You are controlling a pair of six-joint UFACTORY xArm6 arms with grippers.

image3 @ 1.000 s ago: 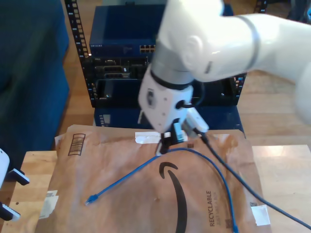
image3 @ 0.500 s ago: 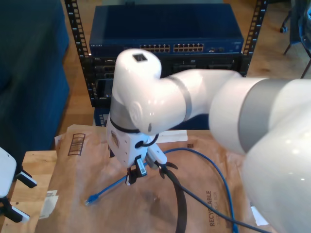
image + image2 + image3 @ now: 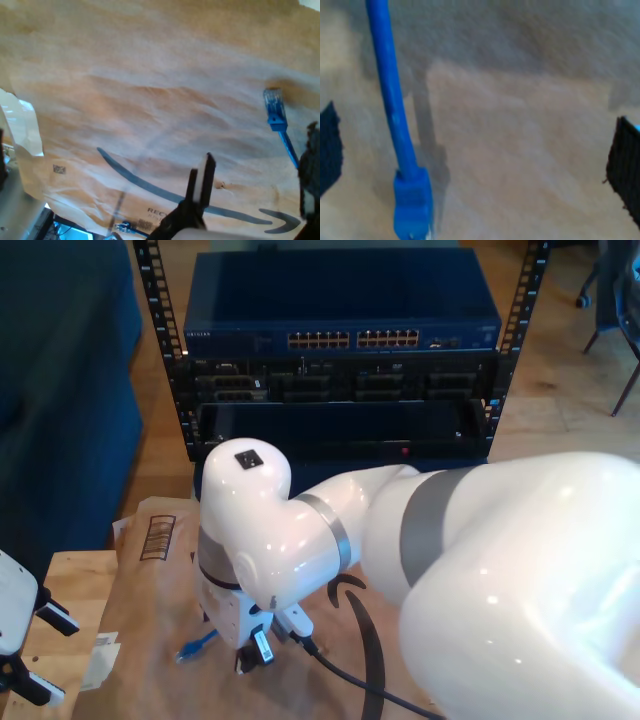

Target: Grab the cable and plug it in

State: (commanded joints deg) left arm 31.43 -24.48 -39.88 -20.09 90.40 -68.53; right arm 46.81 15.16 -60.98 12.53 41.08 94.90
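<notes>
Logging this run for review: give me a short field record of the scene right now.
cable: blue, lying on brown paper
plug: on the paper, not gripped
my second gripper: open, pads either side of the plug, apart from it
my first gripper: open, holding nothing
network switch: in the rack beyond the paper

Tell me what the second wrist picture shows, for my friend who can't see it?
A bright-blue cable runs across crinkly brown paper and ends in a small blue plug. My second gripper hovers over it, open, with its dark fingers at either edge of the picture. The picture is blurry.
</notes>
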